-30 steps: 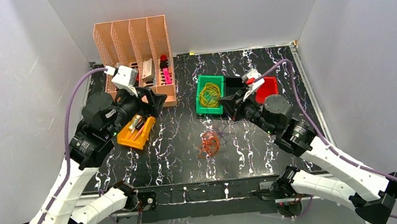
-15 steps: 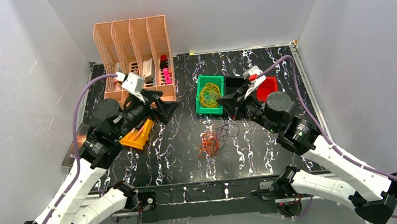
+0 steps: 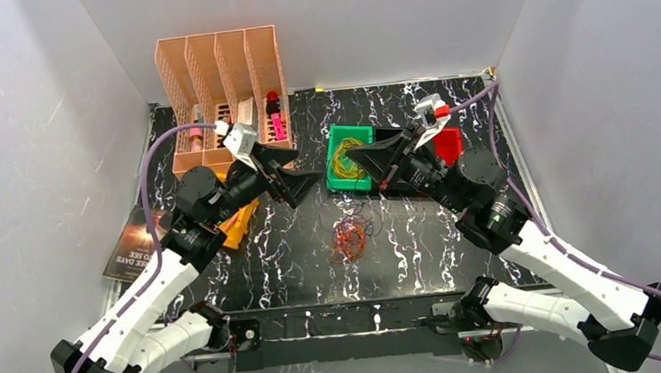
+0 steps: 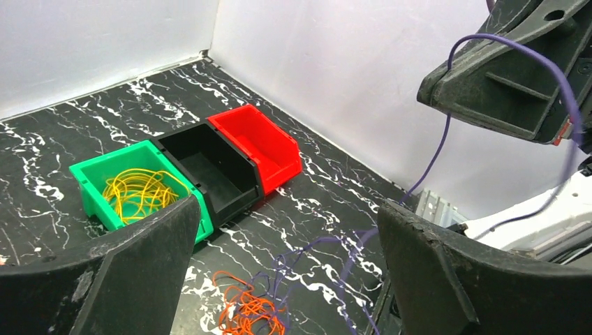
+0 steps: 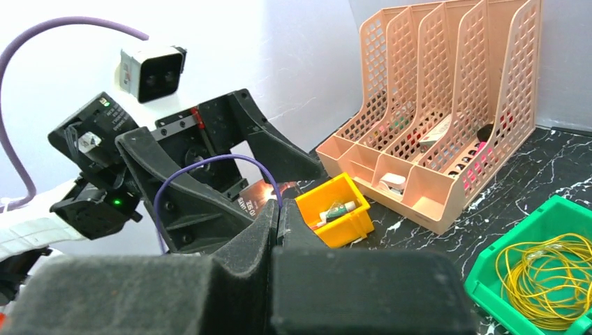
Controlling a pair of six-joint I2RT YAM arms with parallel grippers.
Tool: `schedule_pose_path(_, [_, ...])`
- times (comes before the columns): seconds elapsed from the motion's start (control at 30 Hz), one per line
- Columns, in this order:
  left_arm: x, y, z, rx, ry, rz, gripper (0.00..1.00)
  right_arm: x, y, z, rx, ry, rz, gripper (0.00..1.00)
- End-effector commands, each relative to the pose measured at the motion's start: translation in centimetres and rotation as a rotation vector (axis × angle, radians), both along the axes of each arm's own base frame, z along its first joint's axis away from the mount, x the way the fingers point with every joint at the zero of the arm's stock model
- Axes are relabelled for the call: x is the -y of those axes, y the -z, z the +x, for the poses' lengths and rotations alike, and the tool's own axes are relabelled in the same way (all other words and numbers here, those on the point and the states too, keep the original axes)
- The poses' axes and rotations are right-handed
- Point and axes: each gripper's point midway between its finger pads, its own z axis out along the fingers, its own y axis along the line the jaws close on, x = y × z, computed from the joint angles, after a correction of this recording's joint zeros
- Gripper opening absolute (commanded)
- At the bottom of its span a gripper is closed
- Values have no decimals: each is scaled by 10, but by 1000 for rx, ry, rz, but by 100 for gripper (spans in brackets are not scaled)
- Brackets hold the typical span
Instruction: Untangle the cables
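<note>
- Done: the yellow cables (image 3: 348,160) lie alone in the green bin (image 4: 89,190).
- Left to do: the orange cables (image 3: 349,238) sit snarled on the surface (image 3: 420,233). The black bin (image 4: 209,167) and red bin (image 4: 260,143) are empty.
- Right gripper (image 5: 276,213): jaws pinched on the purple cable (image 5: 230,158), which trails down towards the orange knot.
- Left gripper (image 3: 308,167): jaws spread wide, holding nothing.
</note>
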Motion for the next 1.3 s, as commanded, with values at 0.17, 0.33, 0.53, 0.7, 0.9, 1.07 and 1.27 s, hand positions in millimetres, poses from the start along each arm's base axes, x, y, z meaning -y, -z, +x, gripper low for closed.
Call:
schedule_pose_path(0.17, [-33,-36,1,92,-164,-101,98,40,11,51,-195,367,1,0])
schedule_pose_path(0.33, [-35,-40,-17,92,-118,-74,98,38,47,68,-291,454,-123,0])
schedule_pose_path(0.53, [-11,-37,-26,43,18,-77,94,24,56,73,-326,423,-117,0])
schedule_pose_path(0.7, [14,-14,-25,1,53,-74,92,16,54,77,-335,414,-86,0])
schedule_pose_path(0.9, [49,3,-27,15,87,-60,91,2,51,73,-347,348,-58,0])
schedule_pose_path(1.07, [66,0,-24,35,125,-96,88,-7,53,68,-368,293,-38,0])
schedule_pose_path(1.27, [74,13,-13,24,106,-63,82,-11,49,61,-376,250,-4,0])
